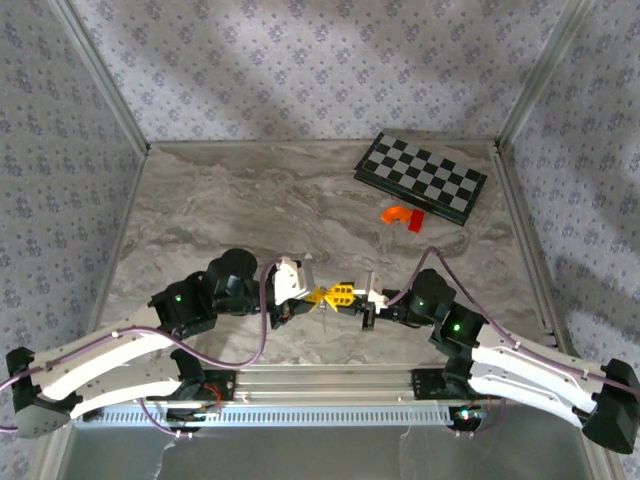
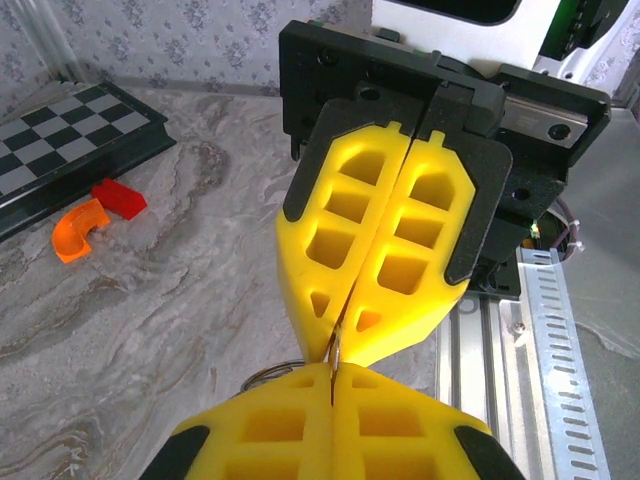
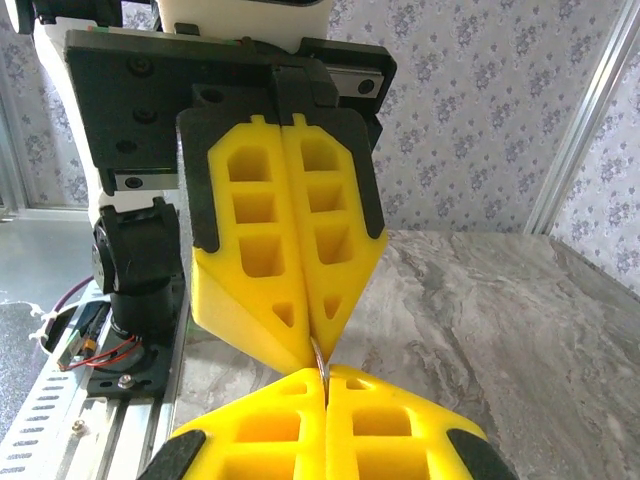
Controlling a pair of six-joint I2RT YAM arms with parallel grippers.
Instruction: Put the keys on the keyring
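Observation:
My two grippers meet tip to tip high above the marble table near its front edge. The left gripper point(image 1: 318, 296) point(image 2: 333, 368) has its yellow fingers pressed together on a thin silvery metal edge. A wire loop of the keyring point(image 2: 268, 377) sticks out to the left of those fingers. The right gripper point(image 1: 346, 295) point(image 3: 325, 375) is shut from the opposite side on the same sliver of metal point(image 3: 320, 356). Its jaws show no gap. The keys are hidden; no dark oval head is visible.
A folded chessboard point(image 1: 421, 177) lies at the back right. An orange curved plastic piece point(image 1: 397, 214) and a small red block point(image 1: 416, 222) lie in front of it. The aluminium rail point(image 1: 320, 381) carrying the arm bases runs along the near edge.

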